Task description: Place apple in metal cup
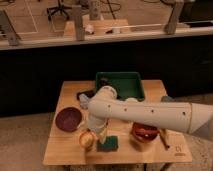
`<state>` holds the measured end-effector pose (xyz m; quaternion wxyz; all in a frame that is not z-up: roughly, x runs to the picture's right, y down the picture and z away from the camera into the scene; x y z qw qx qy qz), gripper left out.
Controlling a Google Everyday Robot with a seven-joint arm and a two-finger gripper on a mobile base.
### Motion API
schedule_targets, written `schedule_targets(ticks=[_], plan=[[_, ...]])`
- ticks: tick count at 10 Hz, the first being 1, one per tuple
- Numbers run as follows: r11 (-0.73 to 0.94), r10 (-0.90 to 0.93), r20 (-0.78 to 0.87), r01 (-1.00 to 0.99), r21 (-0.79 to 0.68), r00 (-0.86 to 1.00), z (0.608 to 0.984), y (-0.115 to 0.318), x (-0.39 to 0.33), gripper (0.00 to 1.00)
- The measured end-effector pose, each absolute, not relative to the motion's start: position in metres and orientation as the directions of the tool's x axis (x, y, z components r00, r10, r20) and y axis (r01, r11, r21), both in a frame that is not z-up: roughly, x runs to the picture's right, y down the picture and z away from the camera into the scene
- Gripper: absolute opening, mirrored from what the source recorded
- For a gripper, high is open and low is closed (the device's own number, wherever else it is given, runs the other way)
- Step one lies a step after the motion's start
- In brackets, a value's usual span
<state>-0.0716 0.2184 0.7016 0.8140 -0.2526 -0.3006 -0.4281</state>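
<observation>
The apple (86, 139) is a small yellow-orange fruit lying on the wooden table (60, 152) near its front left. My gripper (94, 129) points down from the white arm (145, 114) and sits just above and right of the apple, touching or nearly touching it. A small grey metallic object (82, 98) at the back left, beside the arm's elbow, looks like the metal cup. It is partly hidden by the arm.
A purple bowl (68, 119) sits left of the gripper. A green sponge (108, 144) lies right of the apple. A green bin (120, 84) stands at the back. A red-orange bowl (145, 132) is at the front right.
</observation>
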Motion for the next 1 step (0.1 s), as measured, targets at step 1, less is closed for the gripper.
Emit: schedule_targets(ticks=[1], plan=[[0.534,-0.521,0.704,0.828,-0.172,0.483,0.7025,0.2165,-0.0665,0.8]])
